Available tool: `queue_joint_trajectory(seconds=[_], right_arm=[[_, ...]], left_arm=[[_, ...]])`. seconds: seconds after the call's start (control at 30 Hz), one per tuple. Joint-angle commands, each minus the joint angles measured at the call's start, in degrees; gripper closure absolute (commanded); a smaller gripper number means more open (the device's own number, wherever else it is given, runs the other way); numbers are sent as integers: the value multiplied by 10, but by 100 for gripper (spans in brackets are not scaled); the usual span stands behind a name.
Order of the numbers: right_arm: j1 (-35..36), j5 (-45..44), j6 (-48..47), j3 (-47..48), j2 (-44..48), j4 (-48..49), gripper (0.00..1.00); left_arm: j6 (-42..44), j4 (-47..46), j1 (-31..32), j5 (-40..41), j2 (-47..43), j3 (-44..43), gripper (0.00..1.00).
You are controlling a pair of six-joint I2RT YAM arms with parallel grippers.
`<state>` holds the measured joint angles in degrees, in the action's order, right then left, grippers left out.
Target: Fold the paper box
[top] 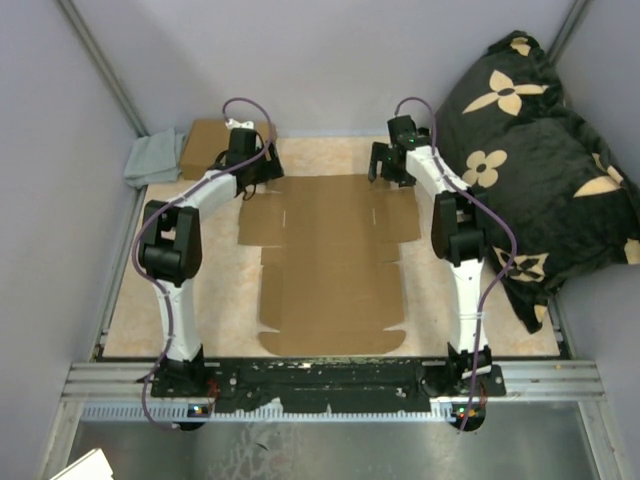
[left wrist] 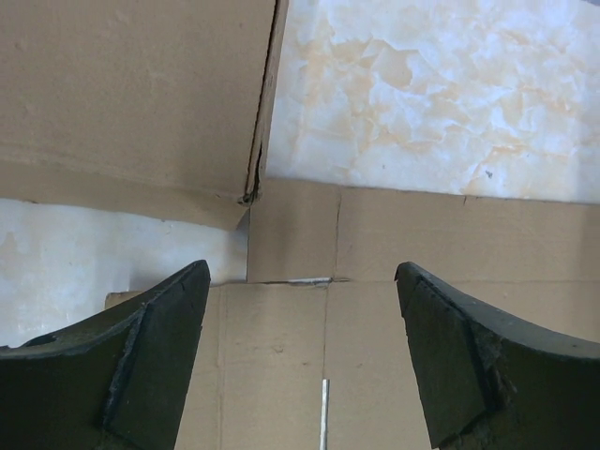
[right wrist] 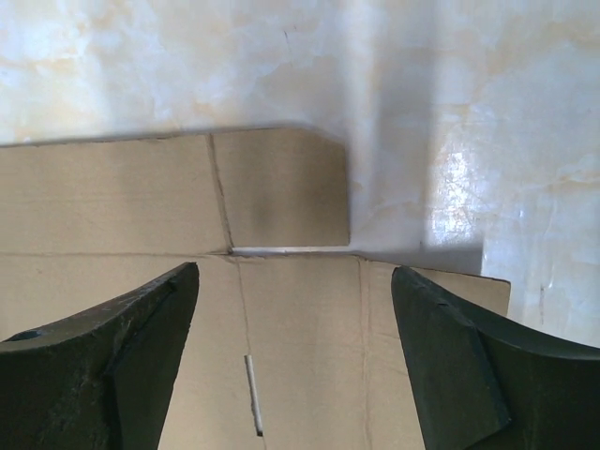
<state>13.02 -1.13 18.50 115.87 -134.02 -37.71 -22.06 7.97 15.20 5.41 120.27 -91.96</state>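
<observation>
The paper box (top: pixel 330 260) lies flat and unfolded in the middle of the table, brown cardboard with flaps, slits and crease lines. My left gripper (top: pixel 258 178) hovers open over its far left corner. In the left wrist view the gripper (left wrist: pixel 302 274) is empty, with the box's flap and a slit (left wrist: pixel 300 356) between the fingers. My right gripper (top: pixel 384 168) hovers open over the far right corner. In the right wrist view the gripper (right wrist: pixel 295 272) is empty above the box's flap (right wrist: pixel 300 347), with a small tab (right wrist: pixel 281 187) beyond.
A smooth brown carton (top: pixel 205 148) sits at the back left, close to my left gripper; it also shows in the left wrist view (left wrist: pixel 131 94). A grey cloth (top: pixel 153 160) lies beside it. A black flowered cushion (top: pixel 530 150) fills the right side. Marbled tabletop (top: pixel 440 290) surrounds the box.
</observation>
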Motion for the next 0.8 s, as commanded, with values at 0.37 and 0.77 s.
queue_joint_trajectory(seconds=[0.37, 0.77], right_arm=[[0, -2, -10, 79, 1, -3, 16], [1, 4, -8, 46, 16, 10, 16]], left_arm=[[-6, -7, -11, -55, 57, -29, 15], [-26, -40, -11, -109, 69, -9, 37]])
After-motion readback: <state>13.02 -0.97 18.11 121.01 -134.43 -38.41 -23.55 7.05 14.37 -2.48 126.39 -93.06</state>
